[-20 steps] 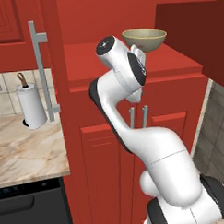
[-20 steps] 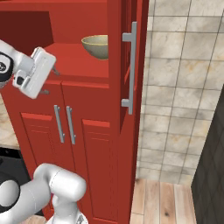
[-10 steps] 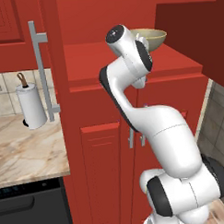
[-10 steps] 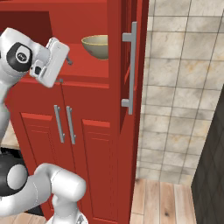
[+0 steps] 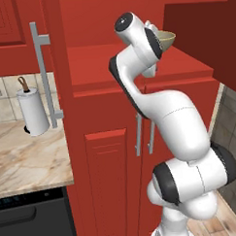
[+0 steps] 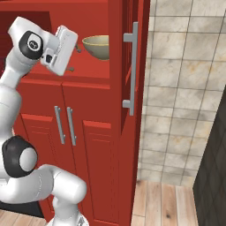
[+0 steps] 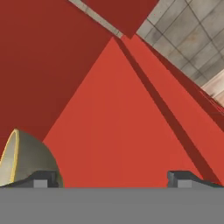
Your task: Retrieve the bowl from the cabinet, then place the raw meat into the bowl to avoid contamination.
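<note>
Partly hidden behind the arm, the bowl (image 5: 166,38) sits well back from the cabinet (image 6: 95,128) shelf's front edge; claw (image 7: 113,178) spread wide.

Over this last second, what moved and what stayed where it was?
The arm swung up toward the open cabinet, bringing the open gripper close to the bowl. Nothing was grasped. The bowl remains on its shelf; the paper-towel roll and cabinet doors are unchanged.

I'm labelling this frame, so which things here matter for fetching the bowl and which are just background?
Job: bowl on the open cabinet shelf; gripper beside it, jaws spread.
Background: paper-towel roll, marble counter, tiled wall.
</note>
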Controlling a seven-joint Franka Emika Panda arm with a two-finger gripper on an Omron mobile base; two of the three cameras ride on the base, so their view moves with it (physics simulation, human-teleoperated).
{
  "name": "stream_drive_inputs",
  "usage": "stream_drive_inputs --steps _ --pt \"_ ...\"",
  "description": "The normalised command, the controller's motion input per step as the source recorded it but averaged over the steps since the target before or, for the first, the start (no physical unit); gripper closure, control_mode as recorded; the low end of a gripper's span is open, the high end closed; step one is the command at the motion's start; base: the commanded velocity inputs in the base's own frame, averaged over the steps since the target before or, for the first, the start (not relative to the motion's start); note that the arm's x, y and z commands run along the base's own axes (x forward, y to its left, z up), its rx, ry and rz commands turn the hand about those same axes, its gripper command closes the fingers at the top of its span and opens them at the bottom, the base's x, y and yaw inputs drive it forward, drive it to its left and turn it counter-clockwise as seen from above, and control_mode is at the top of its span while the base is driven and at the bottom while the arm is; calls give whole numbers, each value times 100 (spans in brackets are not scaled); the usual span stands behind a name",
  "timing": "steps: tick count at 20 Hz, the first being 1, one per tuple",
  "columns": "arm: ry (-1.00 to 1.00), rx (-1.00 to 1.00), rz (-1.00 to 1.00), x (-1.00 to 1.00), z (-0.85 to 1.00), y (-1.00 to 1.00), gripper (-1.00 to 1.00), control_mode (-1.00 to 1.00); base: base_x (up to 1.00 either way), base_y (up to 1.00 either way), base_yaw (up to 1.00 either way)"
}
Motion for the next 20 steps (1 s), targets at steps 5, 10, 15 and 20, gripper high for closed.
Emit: stream_drive_inputs --steps 5,10,15,20 --pt "-5 0 -6 34 32 2 -100 -100 0 0 0" --pt "-17 0 -1 35 1 4 -100 -100 0 0 0" --pt "-13 0 0 38 -2 0 -100 -100 0 0 0" --pt "-6 -1 0 17 -20 0 -100 -100 0 0 0"
